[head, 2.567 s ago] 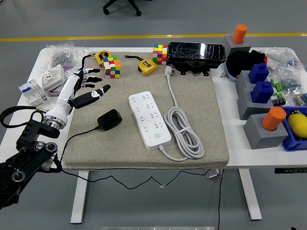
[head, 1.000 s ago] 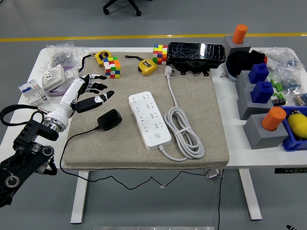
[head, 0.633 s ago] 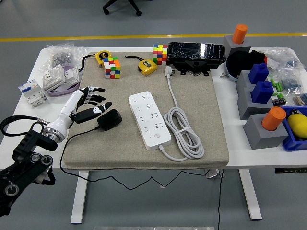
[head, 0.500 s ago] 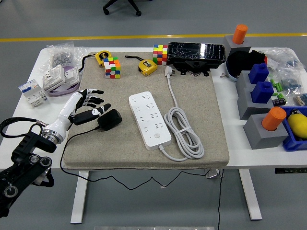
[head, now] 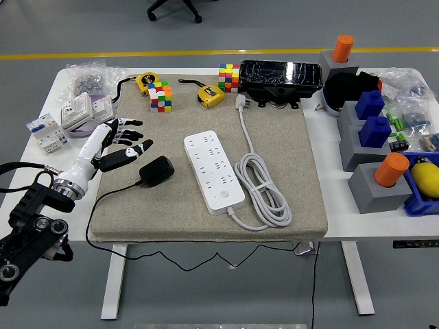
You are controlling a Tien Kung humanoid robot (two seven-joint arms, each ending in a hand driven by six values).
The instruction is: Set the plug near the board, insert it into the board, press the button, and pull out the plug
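One arm only at work, entering from the lower left corner; left hand (head: 118, 142) poised over the left part of the grey mat (head: 288, 199), fingers spread and holding nothing, thumb stretched toward the right. Black plug (head: 156, 171) lying flat on the mat just to the right of and slightly nearer than the thumb tip, close but apart from it; thin black cord trailing from the plug toward the mat's near-left edge and hanging below the white table (head: 357, 226). White board (head: 213, 172) lying lengthwise at the middle of the mat, near the plug but not touching, all sockets free, round button at the near end. White cable (head: 261, 190) coiled just beside the board on the right, running up to a white plug head (head: 241, 101) near the mat's far edge. Along the far edge: two colour cubes (head: 160, 96), two yellow tape measures (head: 210, 94), black wrapped box (head: 280, 77). Left of the mat, small bags and boxes of parts (head: 82, 108). Right of the mat, grey blocks (head: 374, 185) carrying blue pieces and orange cylinders, with a yellow thing in a blue bin at the frame's right edge
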